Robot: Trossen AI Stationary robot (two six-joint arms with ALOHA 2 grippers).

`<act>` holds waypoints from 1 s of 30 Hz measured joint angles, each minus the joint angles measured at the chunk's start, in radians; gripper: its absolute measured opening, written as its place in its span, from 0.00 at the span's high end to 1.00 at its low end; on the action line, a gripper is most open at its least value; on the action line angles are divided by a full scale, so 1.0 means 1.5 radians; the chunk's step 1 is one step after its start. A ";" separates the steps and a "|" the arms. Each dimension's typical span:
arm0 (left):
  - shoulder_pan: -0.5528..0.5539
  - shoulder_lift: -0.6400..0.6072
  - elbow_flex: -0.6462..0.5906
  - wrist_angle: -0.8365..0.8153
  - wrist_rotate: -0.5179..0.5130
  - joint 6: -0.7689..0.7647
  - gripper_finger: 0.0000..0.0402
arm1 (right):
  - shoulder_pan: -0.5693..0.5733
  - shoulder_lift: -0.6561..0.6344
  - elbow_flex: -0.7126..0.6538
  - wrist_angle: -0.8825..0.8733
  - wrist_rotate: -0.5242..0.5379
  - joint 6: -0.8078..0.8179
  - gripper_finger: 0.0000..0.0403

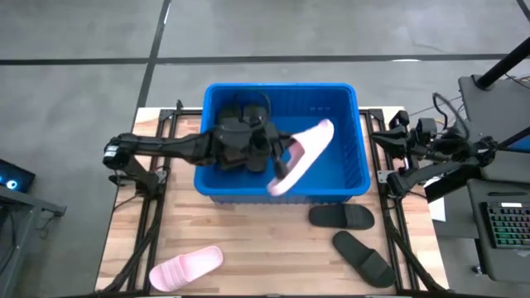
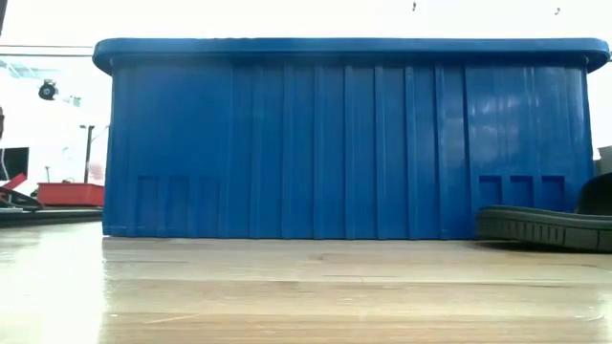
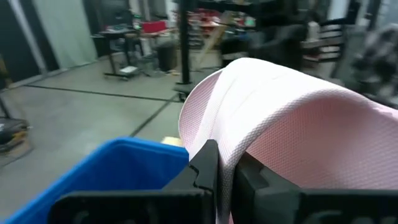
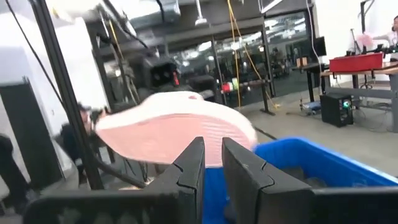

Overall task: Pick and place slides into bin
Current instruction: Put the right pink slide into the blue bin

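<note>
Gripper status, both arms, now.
Left gripper: shut on the pink slide, held over the blue bin.
Right gripper: parked at the table's right side, fingers nearly together, holding nothing.

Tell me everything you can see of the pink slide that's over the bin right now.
The pale pink slide is a foam slip-on with a wide strap and a finely dimpled surface. It hangs tilted above the blue bin, one end toward the bin's far right corner, the other out past the near wall. The left end effector is shut on it, its fingers pinching a thin edge of the foam. It looks clear of the bin's floor and walls; nothing else appears to touch it.
</note>
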 joint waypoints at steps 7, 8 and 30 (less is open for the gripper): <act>0.071 0.012 0.003 -0.011 0.002 0.040 1.00 | 0.000 0.000 0.000 0.067 0.013 -0.004 0.88; 0.079 0.014 0.003 -0.010 0.002 0.060 1.00 | 0.000 0.000 0.000 0.072 0.020 -0.003 0.88; 0.157 0.197 0.128 -0.164 -0.205 0.322 1.00 | 0.000 0.014 0.000 0.081 0.186 -0.014 0.88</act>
